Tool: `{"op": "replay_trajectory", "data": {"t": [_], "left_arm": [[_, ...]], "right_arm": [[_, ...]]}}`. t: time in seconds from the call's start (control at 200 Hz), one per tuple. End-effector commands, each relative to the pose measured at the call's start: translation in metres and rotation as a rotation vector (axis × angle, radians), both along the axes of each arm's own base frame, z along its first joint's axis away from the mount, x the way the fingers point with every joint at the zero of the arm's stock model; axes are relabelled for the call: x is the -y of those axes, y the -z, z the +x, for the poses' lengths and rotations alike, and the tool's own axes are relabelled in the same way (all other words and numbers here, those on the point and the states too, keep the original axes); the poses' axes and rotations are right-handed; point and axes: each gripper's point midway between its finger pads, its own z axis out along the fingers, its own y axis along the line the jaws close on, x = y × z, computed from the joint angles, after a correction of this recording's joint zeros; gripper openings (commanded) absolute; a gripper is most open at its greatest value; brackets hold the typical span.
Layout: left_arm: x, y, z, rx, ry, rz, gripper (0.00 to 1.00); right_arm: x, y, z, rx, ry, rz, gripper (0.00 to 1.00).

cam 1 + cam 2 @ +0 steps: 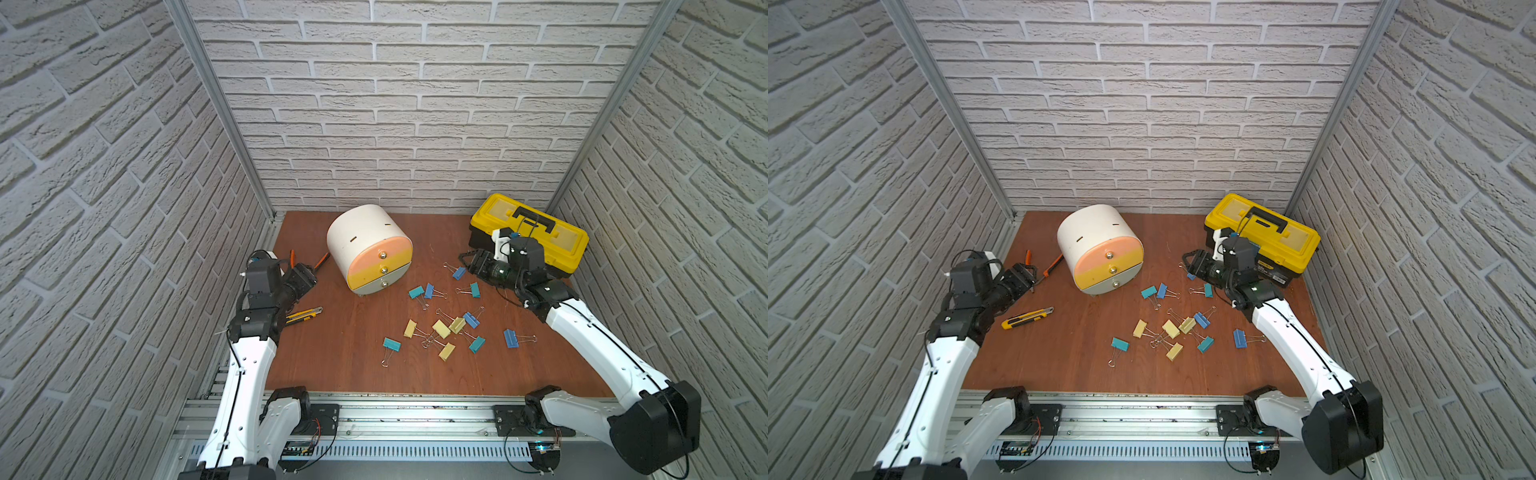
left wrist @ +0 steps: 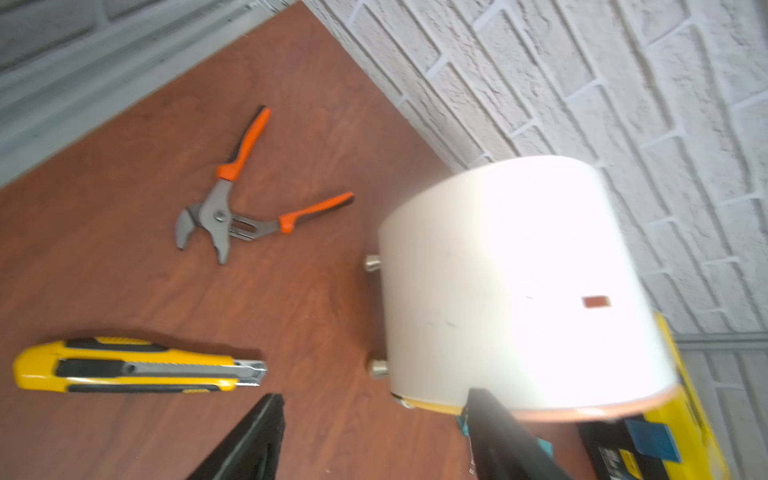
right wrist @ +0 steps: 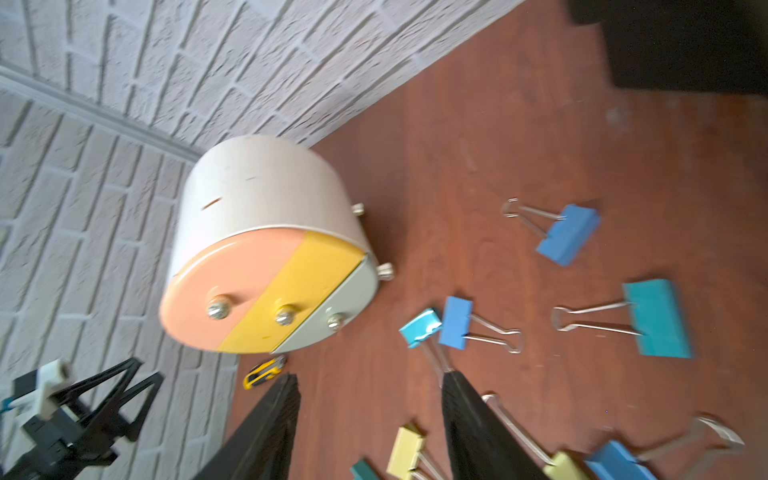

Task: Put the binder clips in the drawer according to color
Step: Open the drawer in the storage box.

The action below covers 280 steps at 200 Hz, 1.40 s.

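The drawer (image 1: 370, 249) is a white drum-shaped cabinet at the back middle, with peach, yellow and grey-green fronts that sit flush, each with a knob. Several binder clips lie loose on the brown table in front and to its right: blue (image 1: 510, 338), teal (image 1: 392, 344), pale yellow (image 1: 441, 328). My left gripper (image 1: 309, 271) hovers left of the cabinet, open and empty, the drum (image 2: 498, 282) just ahead of it. My right gripper (image 1: 467, 259) hangs right of the cabinet, beside a blue clip (image 1: 459, 273), open and empty, facing the drawer fronts (image 3: 266, 291).
A yellow-and-black toolbox (image 1: 530, 235) stands at the back right, close behind my right arm. Orange-handled pliers (image 2: 224, 212) and a yellow utility knife (image 2: 133, 368) lie at the left by my left arm. Brick walls close in three sides.
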Motion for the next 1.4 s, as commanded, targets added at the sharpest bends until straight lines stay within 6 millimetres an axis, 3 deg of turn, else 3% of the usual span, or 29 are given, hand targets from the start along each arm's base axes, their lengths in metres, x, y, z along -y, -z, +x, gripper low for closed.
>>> {"op": "replay_trajectory", "data": {"t": [0.0,0.23,0.33,0.535,0.775,1.395], "left_arm": [[0.03,-0.018,-0.012,0.027,0.059,-0.139,0.73],[0.06,-0.025,-0.026,0.055,0.123,-0.204,0.73],[0.061,-0.034,-0.037,0.1,0.123,-0.215,0.72],[0.054,-0.022,-0.054,0.103,0.07,-0.263,0.72],[0.043,-0.01,-0.068,0.086,0.003,-0.28,0.72],[0.04,-0.015,-0.064,0.081,-0.02,-0.276,0.71]], "right_arm": [[-0.048,-0.031,0.004,0.058,-0.11,0.11,0.52],[-0.124,-0.04,0.007,0.076,-0.256,0.144,0.47],[-0.147,-0.038,0.009,0.074,-0.295,0.149,0.47],[-0.184,-0.029,0.008,0.057,-0.361,0.151,0.45],[-0.205,-0.023,0.007,0.043,-0.41,0.155,0.44],[-0.214,-0.011,0.022,0.039,-0.401,0.161,0.4]]}}
